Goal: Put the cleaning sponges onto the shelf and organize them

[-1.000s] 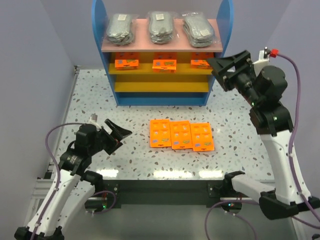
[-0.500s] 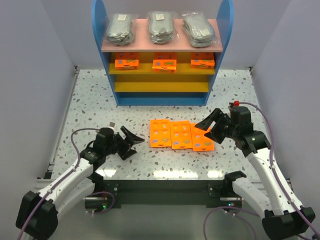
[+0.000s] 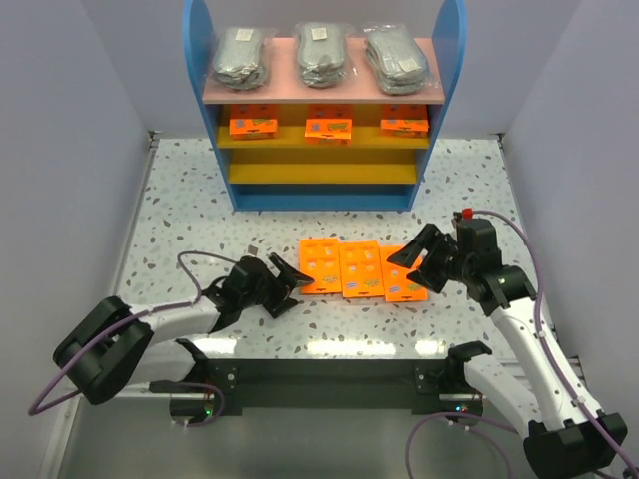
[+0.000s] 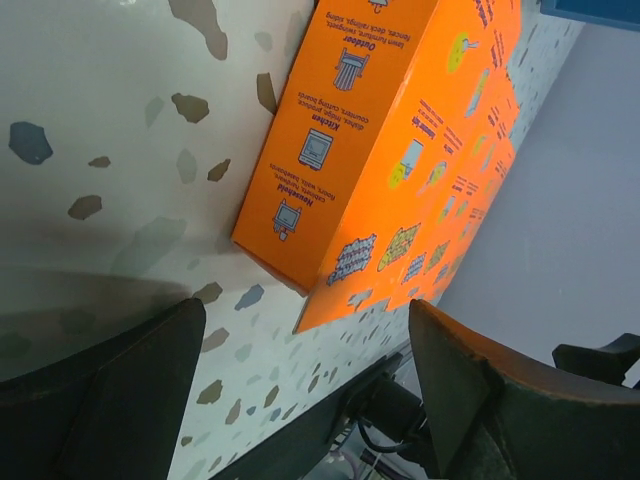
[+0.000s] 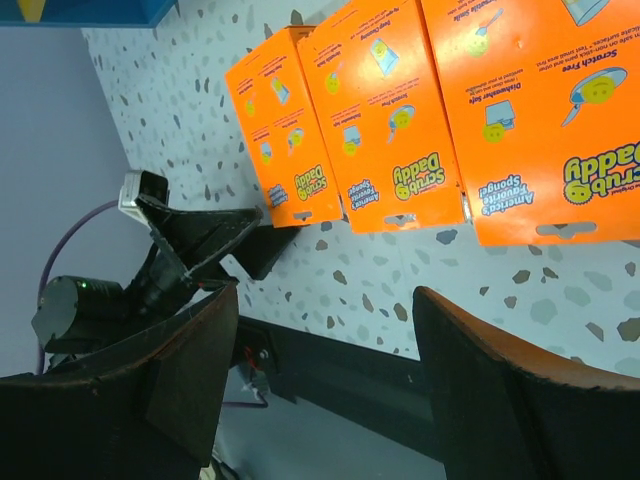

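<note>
Three orange packets lie side by side mid-table: left (image 3: 320, 265), middle (image 3: 362, 269), right (image 3: 404, 273). Three more orange packets (image 3: 328, 128) sit on the upper yellow board of the shelf (image 3: 319, 95), and three bags of grey scrub pads (image 3: 322, 54) lie on its pink top. My left gripper (image 3: 288, 282) is open and empty, low at the left packet's near-left corner (image 4: 350, 170). My right gripper (image 3: 417, 257) is open and empty, just over the right packet's right edge (image 5: 540, 110).
The shelf's lower yellow board (image 3: 321, 172) holds nothing. Grey walls close in on both sides. The table's front edge (image 3: 329, 349) runs just below the packets, with both arm bases under it.
My left gripper has slid right along the table to the left packet's corner. My right arm came down from beside the shelf to the right packet and has edged closer.
</note>
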Available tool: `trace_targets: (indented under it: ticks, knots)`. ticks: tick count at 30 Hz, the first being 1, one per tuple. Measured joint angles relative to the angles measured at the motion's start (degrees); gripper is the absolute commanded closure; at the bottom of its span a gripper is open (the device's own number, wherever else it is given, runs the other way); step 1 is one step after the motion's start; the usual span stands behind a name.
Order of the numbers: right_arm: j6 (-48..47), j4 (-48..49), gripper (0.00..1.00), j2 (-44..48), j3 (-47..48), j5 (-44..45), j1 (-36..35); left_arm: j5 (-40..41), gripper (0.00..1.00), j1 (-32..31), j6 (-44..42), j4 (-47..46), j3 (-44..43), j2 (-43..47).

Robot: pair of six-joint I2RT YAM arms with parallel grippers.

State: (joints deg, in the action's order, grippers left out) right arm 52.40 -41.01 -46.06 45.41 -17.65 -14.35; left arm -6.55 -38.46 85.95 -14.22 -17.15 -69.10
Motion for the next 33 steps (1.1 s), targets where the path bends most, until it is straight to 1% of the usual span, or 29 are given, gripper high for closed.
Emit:
trace_targets:
  ticks: [3,4,6,7,9,10,12,13,14,15,16,18,19,21,25,29,33]
  knots:
    - [0.0,0.1,0.27,0.1,-0.6,0.0,0.0,0.9,0.20,-0.5,0.8,-3.4,-0.4,-4.2]
    - [0.0,0.1,0.27,0.2,-0.9,0.0,0.0,1.0,0.25,-0.6,1.2,-4.7,-0.7,-5.5]
    - [0.0,0.1,0.27,0.5,-1.3,0.0,0.0,1.2,0.31,-0.6,1.7,-6.9,-1.2,-7.5]
    - [0.0,0.1,0.28,0.7,-1.5,0.0,0.0,1.3,0.38,-0.6,2.0,-8.3,-1.2,-8.2]
    - [0.0,0.1,0.28,0.8,-1.9,0.0,0.0,1.5,0.44,-0.6,2.6,-10.4,-1.2,-9.2]
    - [0.0,0.2,0.28,0.8,-1.9,0.0,0.0,1.5,0.49,-0.6,2.9,-11.5,-1.2,-9.6]
    - [0.0,0.3,0.29,0.8,-2.2,0.0,0.0,1.4,0.55,-0.6,3.2,-12.7,-1.2,-10.3]
    - [0.0,0.3,0.29,0.8,-2.4,0.0,0.0,1.4,0.61,-0.6,3.3,-13.3,-1.2,-10.8]
    - [0.0,0.3,0.29,0.7,-2.5,0.0,0.0,1.4,0.64,-0.6,3.5,-13.9,-1.2,-11.1]
    - [0.0,0.3,0.30,0.7,-2.6,0.0,0.0,1.3,0.66,-0.6,3.7,-14.4,-1.2,-11.5]
    - [0.0,0.3,0.29,0.6,-2.6,0.0,0.0,1.2,0.71,-0.6,4.0,-15.0,-1.2,-11.7]
    - [0.0,0.3,0.30,0.3,-2.6,0.0,0.0,1.3,0.75,-0.6,4.5,-16.0,-0.7,-11.7]
    - [0.0,0.3,0.30,0.3,-2.6,0.0,0.0,1.3,0.80,-0.6,4.6,-16.4,-0.4,-11.7]
    - [0.0,0.3,0.30,0.3,-2.6,0.0,0.0,1.4,0.84,-0.6,4.7,-17.0,0.5,-11.3]
    - [0.0,0.3,0.30,0.3,-2.6,0.0,0.0,1.7,1.00,0.1,4.7,-17.8,2.4,-8.7]
    - [0.1,0.3,0.31,0.4,-2.6,0.0,0.0,2.3,1.00,1.4,3.7,-17.3,4.0,-3.8]
    - [0.1,0.3,0.31,0.6,-2.8,0.0,0.0,3.1,1.00,2.4,0.7,-13.2,5.5,4.7]
